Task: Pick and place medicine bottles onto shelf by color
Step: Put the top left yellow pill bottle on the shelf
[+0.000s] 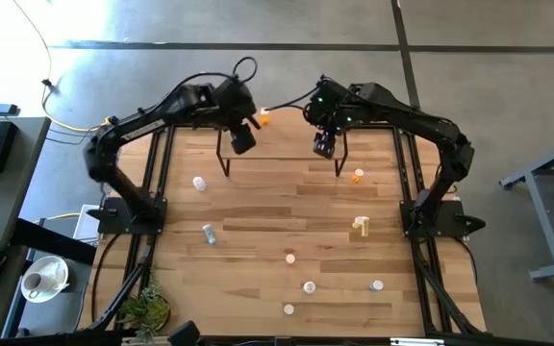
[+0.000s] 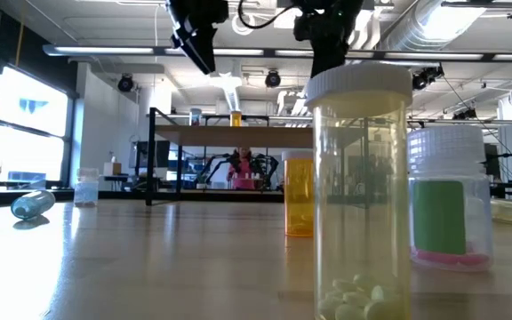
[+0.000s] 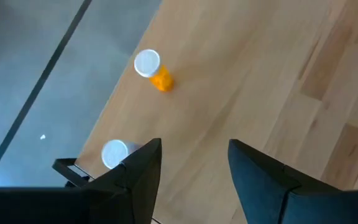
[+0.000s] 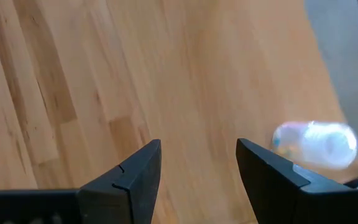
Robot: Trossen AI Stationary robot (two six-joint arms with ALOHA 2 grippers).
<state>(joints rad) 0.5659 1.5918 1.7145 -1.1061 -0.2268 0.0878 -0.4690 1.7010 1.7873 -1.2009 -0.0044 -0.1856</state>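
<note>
The shelf [image 1: 287, 135] stands at the table's far edge on thin black legs. An orange bottle [image 1: 264, 118] with a white cap stands upright on the shelf's far edge [image 3: 154, 70]. Beside it a second white cap [image 3: 115, 152] shows, half hidden behind one of my left fingers. My left gripper [image 3: 194, 155] hangs open above the shelf's left part [image 1: 241, 139], slanting down, with nothing between its fingers. My right gripper [image 4: 197, 152] hangs open over the shelf's right part [image 1: 325, 144], also with nothing in it. A pale bottle [image 4: 316, 143] with a pinkish tint sits near the wood's edge beside it.
Several bottles are scattered over the table: a pale one [image 1: 199, 183], a blue-grey one lying on its side [image 1: 209, 233], an orange one [image 1: 358, 175], a yellow one [image 1: 361, 226], and several near the front [image 1: 309, 286]. A yellow bottle [image 2: 358, 196] stands right before the low camera.
</note>
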